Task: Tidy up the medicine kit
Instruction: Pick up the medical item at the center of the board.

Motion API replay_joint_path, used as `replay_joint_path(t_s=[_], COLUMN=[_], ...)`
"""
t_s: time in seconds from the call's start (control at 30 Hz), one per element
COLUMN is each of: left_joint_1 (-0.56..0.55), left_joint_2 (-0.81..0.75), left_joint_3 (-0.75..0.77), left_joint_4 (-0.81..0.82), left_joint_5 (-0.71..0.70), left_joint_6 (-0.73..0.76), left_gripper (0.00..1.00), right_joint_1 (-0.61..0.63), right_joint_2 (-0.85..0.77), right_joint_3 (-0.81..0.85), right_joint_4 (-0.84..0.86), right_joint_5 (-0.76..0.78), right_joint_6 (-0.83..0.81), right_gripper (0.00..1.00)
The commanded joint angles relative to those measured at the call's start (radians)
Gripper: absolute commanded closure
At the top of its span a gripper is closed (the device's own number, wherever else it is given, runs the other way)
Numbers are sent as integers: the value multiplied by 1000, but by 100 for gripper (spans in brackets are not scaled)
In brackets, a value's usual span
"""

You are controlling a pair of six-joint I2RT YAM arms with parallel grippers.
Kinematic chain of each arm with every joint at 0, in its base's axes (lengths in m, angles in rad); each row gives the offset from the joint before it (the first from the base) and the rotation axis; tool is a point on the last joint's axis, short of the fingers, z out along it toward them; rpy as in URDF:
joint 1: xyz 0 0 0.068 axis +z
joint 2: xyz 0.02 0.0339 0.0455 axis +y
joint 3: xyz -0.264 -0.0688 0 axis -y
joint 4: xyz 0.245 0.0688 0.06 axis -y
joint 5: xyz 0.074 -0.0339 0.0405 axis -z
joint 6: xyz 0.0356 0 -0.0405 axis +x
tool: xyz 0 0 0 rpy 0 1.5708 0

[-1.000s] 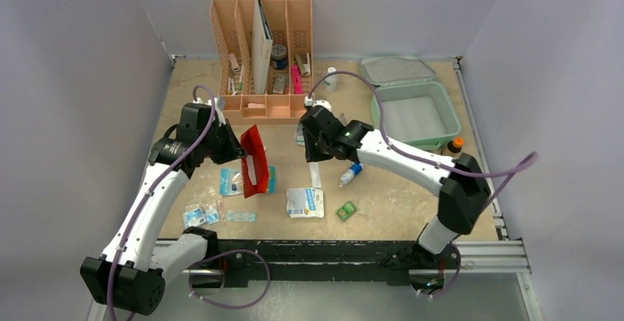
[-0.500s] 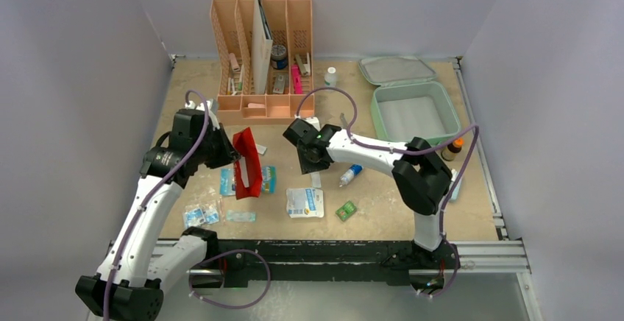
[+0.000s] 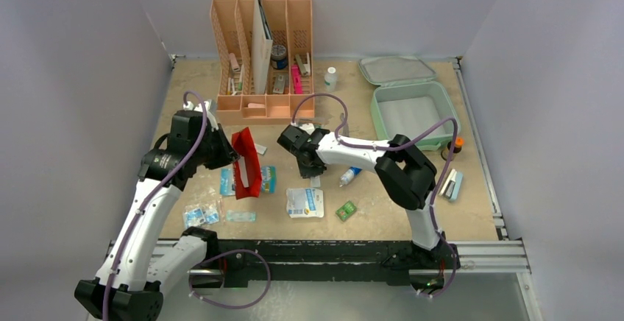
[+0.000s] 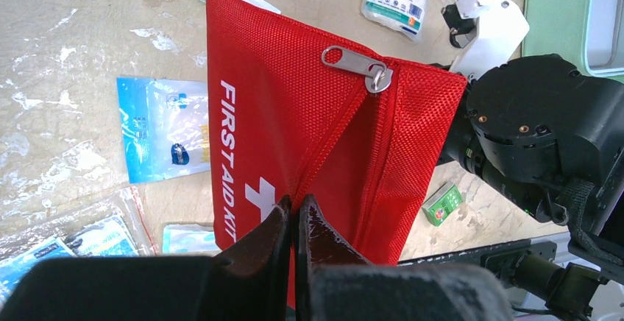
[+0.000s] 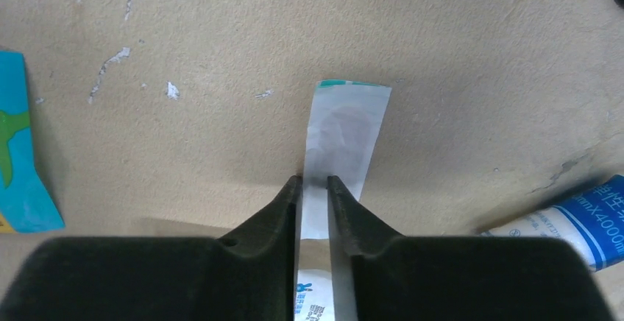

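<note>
Lifting the paper strip [image 5: 346,126] near the red pouch [image 4: 294,115] — clamped by the left gripper [image 4: 294,207] — needs the right gripper [image 5: 315,185], jaws nearly together, hold uncertain, centred low.

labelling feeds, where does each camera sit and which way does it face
Top external: above, behind the bases, looking down at the table; both arms show.
Left wrist: on left arm, past the left gripper to the red pouch it grips.
Right wrist: straight down past the right gripper at a white strip packet.
Shared: red pouch, in top and left wrist.
</note>
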Motion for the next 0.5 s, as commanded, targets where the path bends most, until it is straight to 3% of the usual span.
replay_joint_path(t_s=[0.0,0.13,0.47], left_joint_1=[-4,-4,-4], left_joint_2=[-17,-14,4], left_joint_3=[23,20,19], left_joint_4=[7,10,24], left_joint_5=[1,1,-4], left_joint_6=[13,14,2], left_gripper=[100,100,100], right_joint_1=[4,4,-1], right_joint_2=[8,-1,-115], right_joint_3=[23,17,-41], right_joint_4=[-52,-51,62], right_joint_5=[46,61,-6], right_joint_6=[17,-7,-57], right_gripper=[84,99,100])
